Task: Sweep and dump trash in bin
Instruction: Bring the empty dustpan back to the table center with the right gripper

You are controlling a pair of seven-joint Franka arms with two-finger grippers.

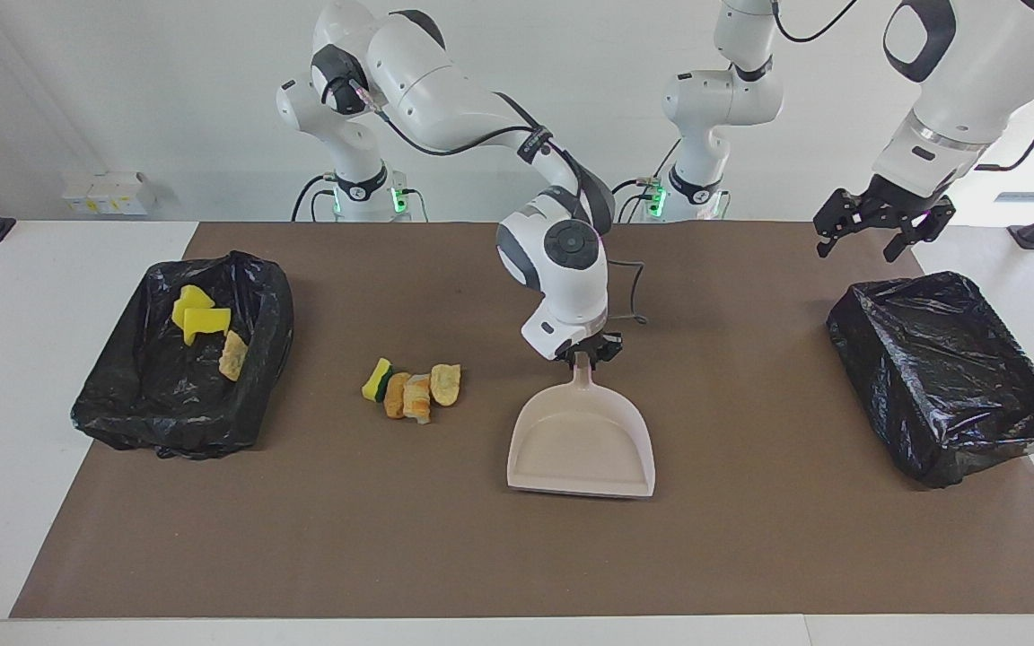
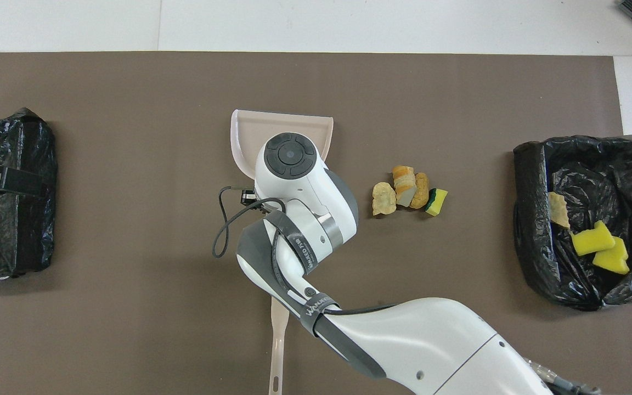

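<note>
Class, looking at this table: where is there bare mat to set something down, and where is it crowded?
Bare mat lies between the dustpan and the empty bin, and along the edge farthest from the robots. It is crowded between the dustpan and the filled bin, where the trash pieces lie; the right gripper sits at the dustpan's handle.

The right gripper [image 1: 581, 356] is down at the dustpan [image 1: 582, 444] handle, its arm bent over mid-table. The left gripper [image 1: 881, 230] waits, fingers spread, raised toward the left arm's end from the dustpan.
</note>
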